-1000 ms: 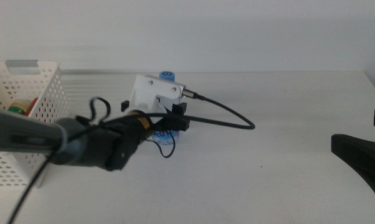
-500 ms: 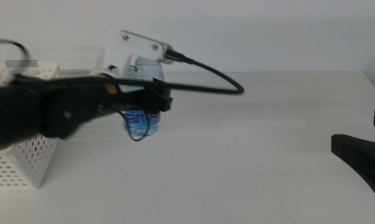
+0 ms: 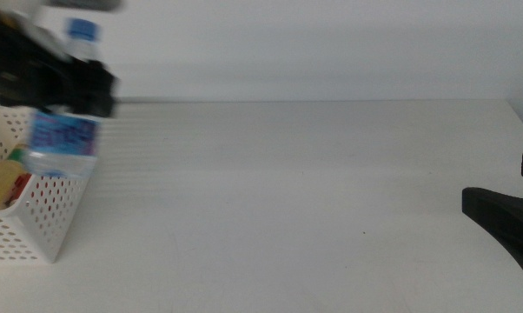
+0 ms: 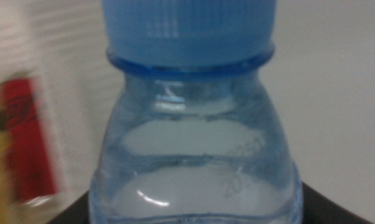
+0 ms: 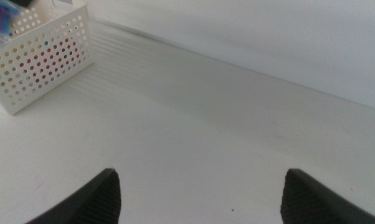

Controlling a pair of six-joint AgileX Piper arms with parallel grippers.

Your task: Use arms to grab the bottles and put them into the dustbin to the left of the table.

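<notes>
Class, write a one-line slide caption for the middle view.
Left gripper holds the water bottle over the dustbin; right gripper waits at the table's right edge.

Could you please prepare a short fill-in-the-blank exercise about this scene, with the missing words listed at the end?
1. The left gripper holds the water bottle, whose cap is ____ in colour.
2. The bottle hangs over the white ____ at the left of the table.
3. The right gripper waits above the table with its fingers ____.
4. The bin's walls are full of small ____.

Missing words: blue; dustbin; open; holes
</notes>
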